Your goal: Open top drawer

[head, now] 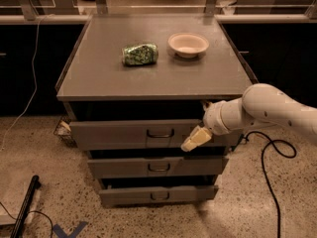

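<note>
speckled floor [34,152], wide grey top drawer [119,134] ajar, hand [194,141] at its front, grip unclear

The room is dim, with a warm brownish cast over everything. Light falls from above onto the cabinet top [198,78], which shows a soft pale sheen around the bowl [188,44]. Deep shadow fills the gap between that top and the top drawer [114,134], and the recesses at the left and right edges of the frame are nearly black. The gripper [196,139], right of centre against the drawer's right end, catches the light as a cream patch below the bright white arm [267,108].
</note>
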